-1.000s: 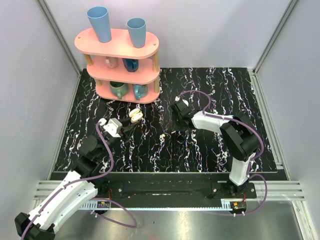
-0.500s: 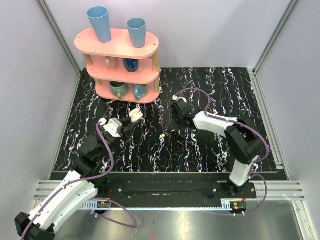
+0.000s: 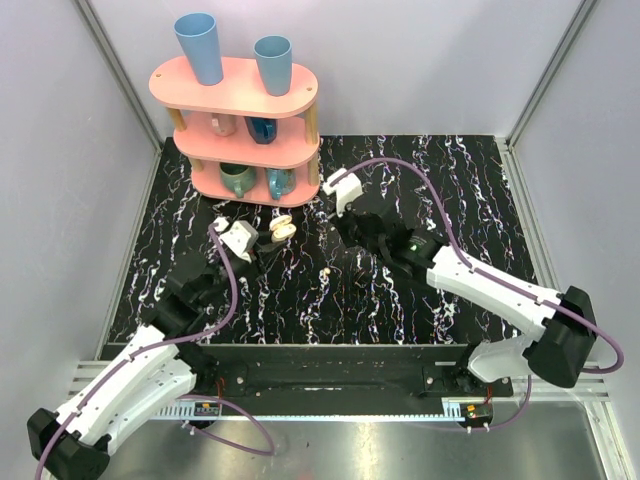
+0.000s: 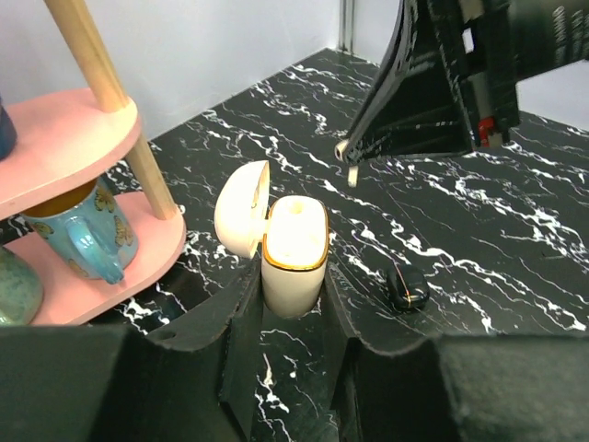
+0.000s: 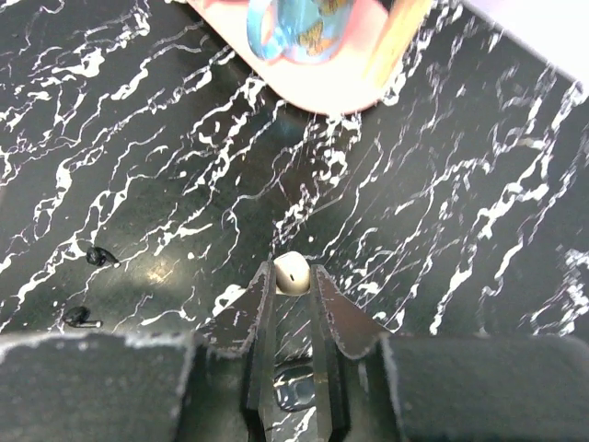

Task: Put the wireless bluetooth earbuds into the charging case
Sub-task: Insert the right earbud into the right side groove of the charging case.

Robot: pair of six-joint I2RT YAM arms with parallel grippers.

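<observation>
Left tool (image 4: 291, 287) is clenched on the small cream-white rounded plastic charging case (image 4: 294, 247), which stands upright between its fingers with the lid swung open to the left. Right tool (image 5: 292, 279) is clenched on one tiny cream-white earbud (image 5: 291, 273).

Largest is the black, white-veined marble-look desk (image 3: 450, 190). Next is the pink three-tier oval shelf (image 3: 235, 85) with wooden posts, at the desk's far left. Only the top view takes in the whole shelf, and six cups can be counted there. Two are tall light-blue tumblers (image 3: 199, 48) on the top tier, two are cups on the middle tier and two are mugs on the bottom. The left wrist view catches just three of them, a blue butterfly-patterned mug (image 4: 83, 241), and a teal one and a dark blue one at the picture's edge.

There is one case. From above it is a pale shape just in front of the shelf, while the left wrist view shows its gold-trimmed rim.

Two earbuds are in sight. The right wrist view shows the held one's rounded head pinched between the fingertips. The left wrist view shows its stem hanging below them, beyond the case and apart from it. The second earbud (image 3: 328, 271) lies loose on the desk between the arms and is seen only from above.

One small black oval object (image 4: 406, 287) lies on the desk just right of the left tool.
</observation>
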